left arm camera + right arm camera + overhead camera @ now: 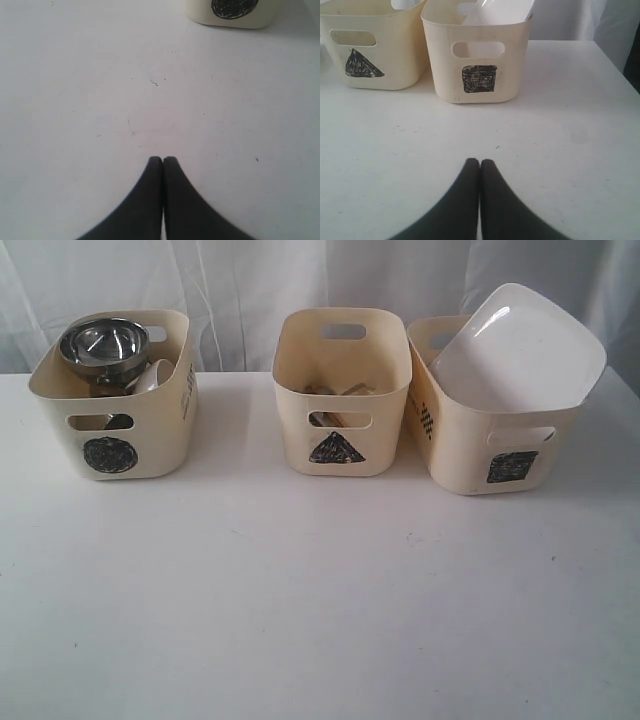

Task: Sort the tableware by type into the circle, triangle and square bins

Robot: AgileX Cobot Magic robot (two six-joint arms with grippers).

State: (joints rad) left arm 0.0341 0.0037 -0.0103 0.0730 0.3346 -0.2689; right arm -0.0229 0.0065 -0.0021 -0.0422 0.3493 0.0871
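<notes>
Three cream bins stand in a row at the back of the white table. The circle bin (113, 445) on the left holds a steel bowl (102, 343) and a white cup (152, 375). In the middle, the triangle bin (340, 445) shows cutlery inside. A large white squarish plate (520, 345) leans out of the square bin (505, 455) on the right. Neither arm shows in the exterior view. My left gripper (163, 159) is shut and empty over bare table, short of the circle bin (232, 12). My right gripper (479, 161) is shut and empty, facing the square bin (477, 70).
White curtains hang behind the table (320, 590). In the right wrist view the triangle bin (370, 55) stands beside the square bin, and the table's edge (625, 75) runs along the far side of it.
</notes>
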